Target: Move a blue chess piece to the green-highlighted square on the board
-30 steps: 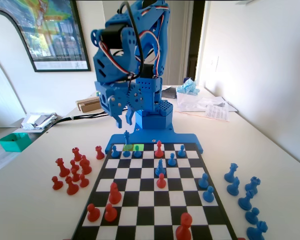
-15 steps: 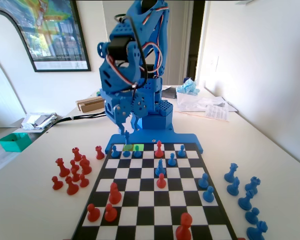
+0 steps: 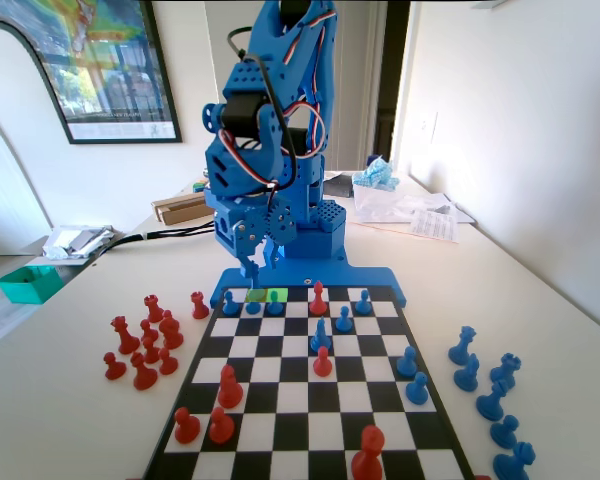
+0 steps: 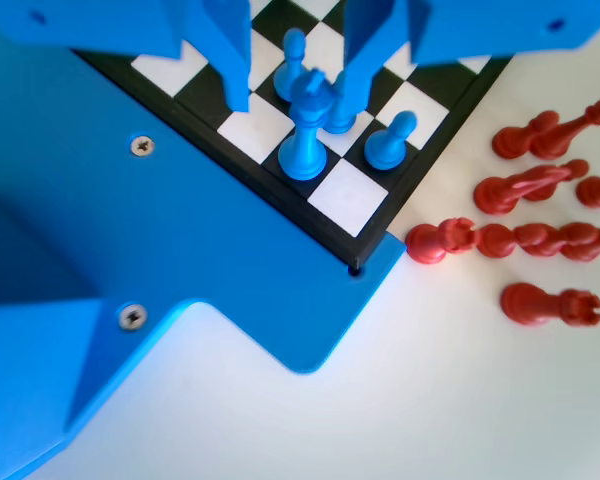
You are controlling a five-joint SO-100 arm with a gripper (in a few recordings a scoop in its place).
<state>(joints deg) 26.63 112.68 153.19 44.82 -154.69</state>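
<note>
A blue two-finger tool (image 4: 298, 55) is hanging over the far left corner of the flat black-and-white chequered board (image 3: 310, 400), its jaws spread apart, gripping nothing. In the wrist view, the tall, slender blue plastic chess piece with a pointed top (image 4: 306, 130) is standing upright on a dark square between the two jaws, touching neither. A short round-headed blue pawn (image 4: 388, 142) is standing just beside it toward the board's edge, and another blue piece (image 4: 292, 62) is standing behind it.

The fixed view is showing the bright green-highlighted square (image 3: 277, 295) in the far row, next to a yellowish-green square (image 3: 256, 295); the tall piece (image 3: 253, 284) is standing at that yellowish square.

A cluster of red pieces (image 4: 540, 200) is standing on the white table (image 4: 460, 400) just off the board's corner. Blue pieces (image 3: 490, 385) are standing off the fixed view's right edge.
</note>
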